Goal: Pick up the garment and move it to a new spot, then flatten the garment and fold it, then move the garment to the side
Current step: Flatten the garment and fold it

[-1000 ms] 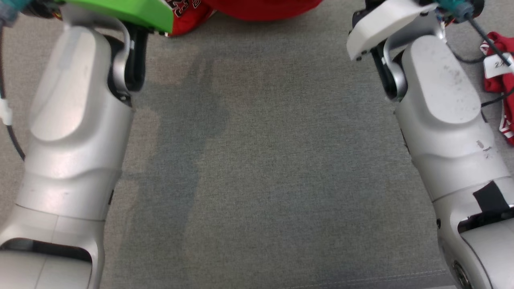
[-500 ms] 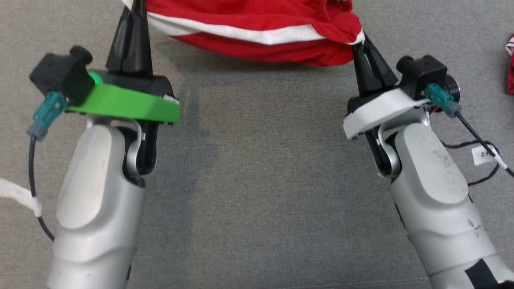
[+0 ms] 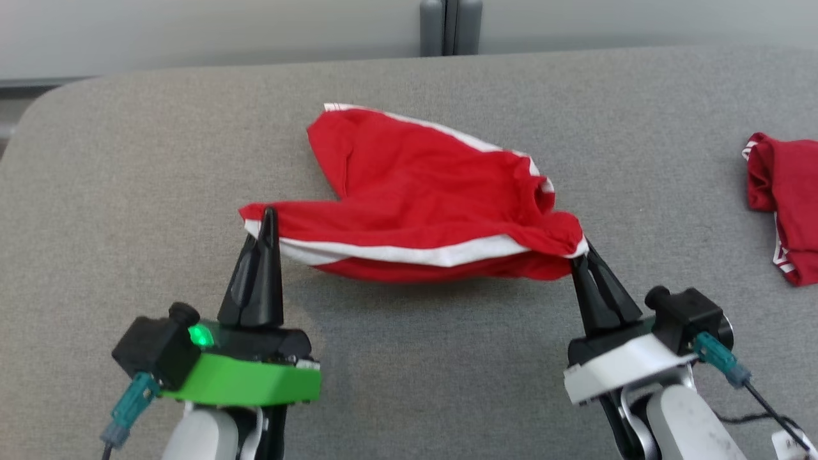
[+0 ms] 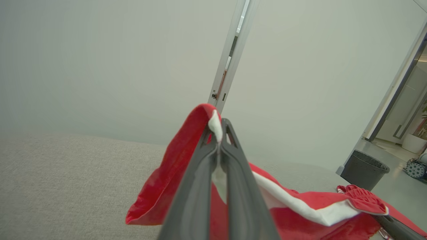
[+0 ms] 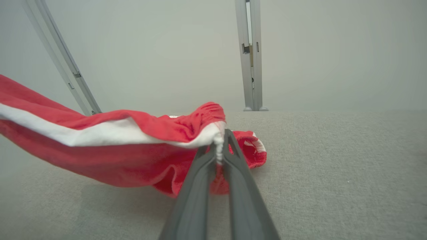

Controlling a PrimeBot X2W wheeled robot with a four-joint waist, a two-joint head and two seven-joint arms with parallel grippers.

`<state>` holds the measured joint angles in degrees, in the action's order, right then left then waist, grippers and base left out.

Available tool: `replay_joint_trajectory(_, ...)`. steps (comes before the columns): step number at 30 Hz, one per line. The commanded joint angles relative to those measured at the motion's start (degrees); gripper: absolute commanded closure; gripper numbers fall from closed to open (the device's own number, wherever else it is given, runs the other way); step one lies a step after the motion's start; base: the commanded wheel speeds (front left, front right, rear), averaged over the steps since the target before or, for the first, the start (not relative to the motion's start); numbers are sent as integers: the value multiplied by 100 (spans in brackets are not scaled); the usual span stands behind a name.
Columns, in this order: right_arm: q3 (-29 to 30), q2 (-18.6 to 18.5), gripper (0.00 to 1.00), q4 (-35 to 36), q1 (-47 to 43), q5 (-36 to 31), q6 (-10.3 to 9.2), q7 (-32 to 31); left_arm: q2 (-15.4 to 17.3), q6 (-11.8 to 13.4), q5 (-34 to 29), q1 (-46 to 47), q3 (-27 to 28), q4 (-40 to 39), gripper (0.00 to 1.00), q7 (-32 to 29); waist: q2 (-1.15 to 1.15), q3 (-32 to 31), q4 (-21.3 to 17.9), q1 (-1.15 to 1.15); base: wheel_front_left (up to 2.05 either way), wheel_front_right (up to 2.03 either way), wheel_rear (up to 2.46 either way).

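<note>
**Left.** The left tool (image 3: pixel 268 216) is pressed together on the left corner of the garment (image 3: pixel 415 185). The left wrist view shows a fold of red cloth with its white band (image 3: pixel 396 253) nipped between the tips. The grip sits at the very edge, probably so that the corner can be drawn outward without bunching the cloth.

**Centre.** The garment, red with white trim, lies in the middle of the grey table (image 3: pixel 128 153). Its near edge is strung between the two tools and is lifted. The right wrist view shows shadow under that edge. The far part rests on the table, rumpled and partly doubled over. Holding two opposite corners of one edge is judged a way to tension the cloth for dragging or spreading. Flattening is judged not yet done.

**Right.** The right tool (image 3: pixel 579 250) pinches the right corner, fingers closed on gathered cloth at the band.

**Far right.** A second red garment (image 3: pixel 789 204) lies well apart and untouched. The spread garment should be kept clear of it.
</note>
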<state>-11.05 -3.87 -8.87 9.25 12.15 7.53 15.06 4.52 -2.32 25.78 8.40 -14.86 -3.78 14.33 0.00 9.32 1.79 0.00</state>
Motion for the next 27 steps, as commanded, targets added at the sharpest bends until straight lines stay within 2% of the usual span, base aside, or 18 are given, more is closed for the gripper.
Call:
replay_joint_trajectory(1, 7, -47, 100, 154, -309, -13, -9, 16, 20, 84, 54, -320, -30, -200, 100, -72, 0, -653, 19, 0, 0, 0, 0)
replay_joint_trajectory(7, 252, -52, 100, 1148, -1583, -184, -9, -269, 101, 464, 62, -1527, -223, -1266, 100, -555, 0, -985, 27, 0, 0, 0, 0)
replay_joint_trajectory(11, 277, -36, 100, 1490, -2026, -195, -9, -531, 122, 578, 110, -1881, -299, -1466, 100, -753, 0, -989, 15, 0, 0, 0, 0)
replay_joint_trajectory(20, 183, 31, 100, 843, -1865, -96, -9, -545, 138, 462, 233, -1539, -246, -470, 100, -708, 0, -785, -35, 0, 0, 0, 0)
replay_joint_trajectory(27, 297, 79, 100, 116, -1353, -17, -9, -418, 134, 217, 170, -570, -231, 591, 100, -551, 0, -460, -125, 0, 0, 0, 0)
